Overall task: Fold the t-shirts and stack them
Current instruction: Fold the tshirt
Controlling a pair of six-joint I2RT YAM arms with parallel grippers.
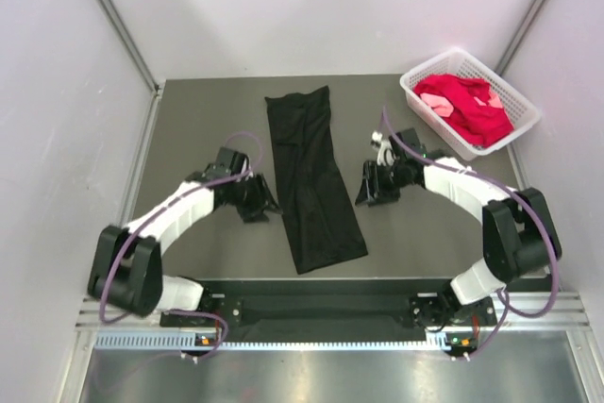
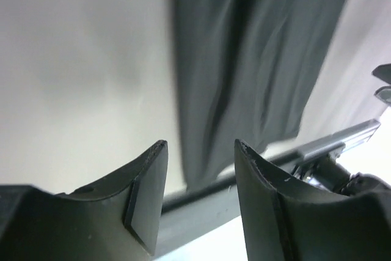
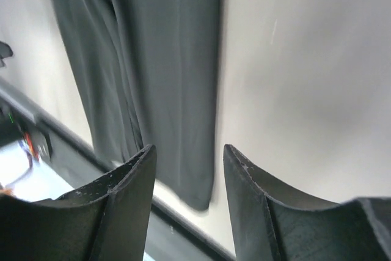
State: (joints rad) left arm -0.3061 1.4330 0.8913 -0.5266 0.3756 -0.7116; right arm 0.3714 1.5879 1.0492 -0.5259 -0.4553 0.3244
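Note:
A black t-shirt (image 1: 310,178) lies folded into a long narrow strip down the middle of the table; it also shows in the left wrist view (image 2: 256,59) and the right wrist view (image 3: 146,59). Red and pink t-shirts (image 1: 462,108) sit bunched in the white basket (image 1: 521,99). My left gripper (image 1: 265,203) is just left of the strip, open, nothing between its fingers (image 2: 201,151). My right gripper (image 1: 370,191) is just right of the strip, open and empty (image 3: 189,154).
The white lattice basket stands at the table's back right corner. Grey walls and metal rails (image 1: 113,16) bound the table on the left, back and right. The arms' base rail (image 1: 321,309) runs along the near edge.

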